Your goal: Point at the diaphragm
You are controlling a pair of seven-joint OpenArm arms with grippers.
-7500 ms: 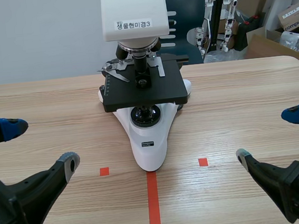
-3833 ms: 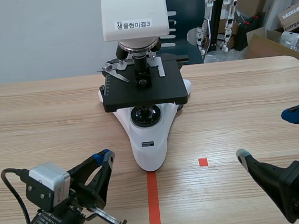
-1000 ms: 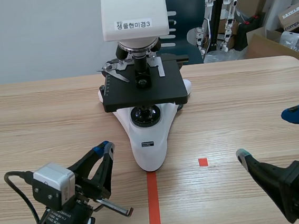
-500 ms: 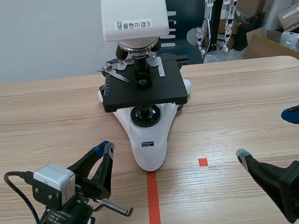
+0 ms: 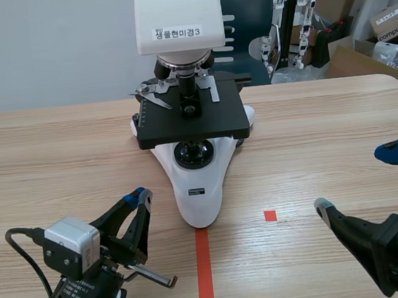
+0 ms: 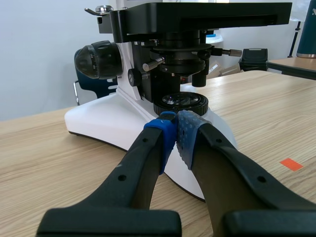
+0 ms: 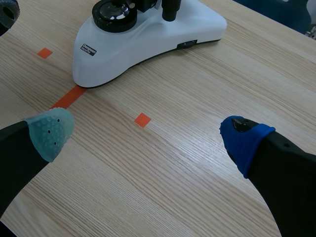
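Observation:
A white and black microscope (image 5: 189,122) stands mid-table. In the left wrist view its diaphragm assembly (image 6: 180,55) hangs black under the stage, above the round lamp lens (image 6: 180,102) in the base. My left gripper (image 5: 140,195) is shut on nothing, low by the base's front left. Its tips (image 6: 173,121) aim at the diaphragm under the stage. My right gripper (image 5: 357,179) stands open at the front right, away from the microscope; the right wrist view shows nothing between its fingers (image 7: 145,136).
An orange-red tape line (image 5: 204,272) runs from the microscope's foot toward me, and a small square mark (image 5: 269,215) lies right of it. Cardboard boxes (image 5: 377,26) and a dark chair (image 5: 245,10) stand beyond the table's far edge.
Since the oldest frame my left gripper has shut, turned and come in toward the microscope's base. Over the last second nothing has moved. The right arm has stayed put.

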